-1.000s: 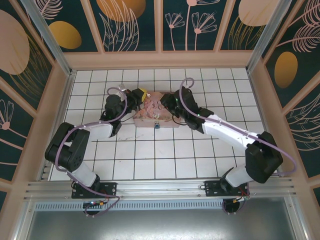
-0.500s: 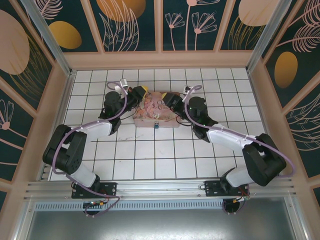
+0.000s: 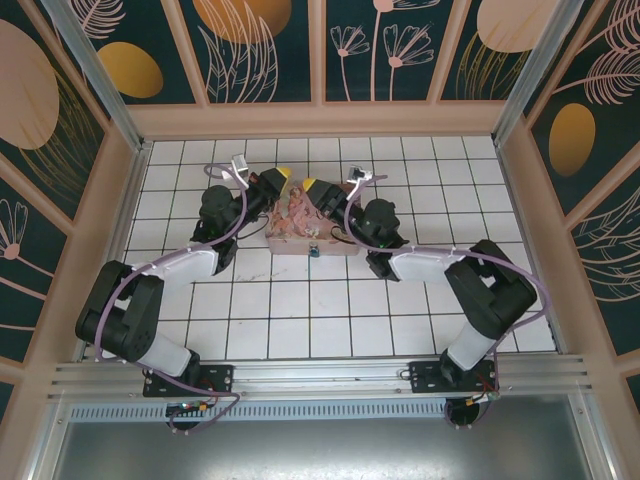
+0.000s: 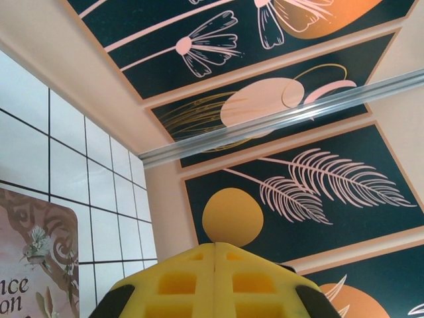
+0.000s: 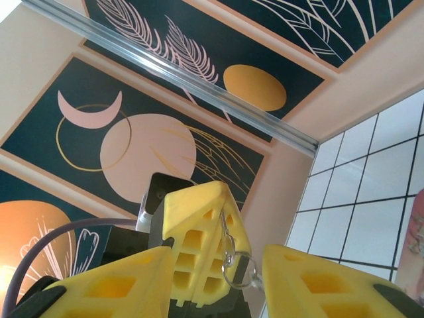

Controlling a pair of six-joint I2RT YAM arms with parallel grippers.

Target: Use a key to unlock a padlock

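The left claw [image 3: 283,178] is closed tight, fingers pressed flat together. The right claw [image 3: 310,188] is partly open and holds nothing. In its wrist view the left claw's tip sits between its fingers [image 5: 112,285], with a thin wire ring [image 5: 233,262] against that tip; I cannot tell whether the ring is pinched. The padlock [image 3: 314,250] is below both claws, toward the arm bases, on the front of the pink floral tin box [image 3: 300,225].

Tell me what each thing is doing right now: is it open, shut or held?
left gripper: shut, pinching the key.
right gripper: open, fingers either side of the left gripper's tips.
key: held in the air, ring dangling.
padlock: on the tin box's front; locked or not, too small to tell.
tin box: lid down.
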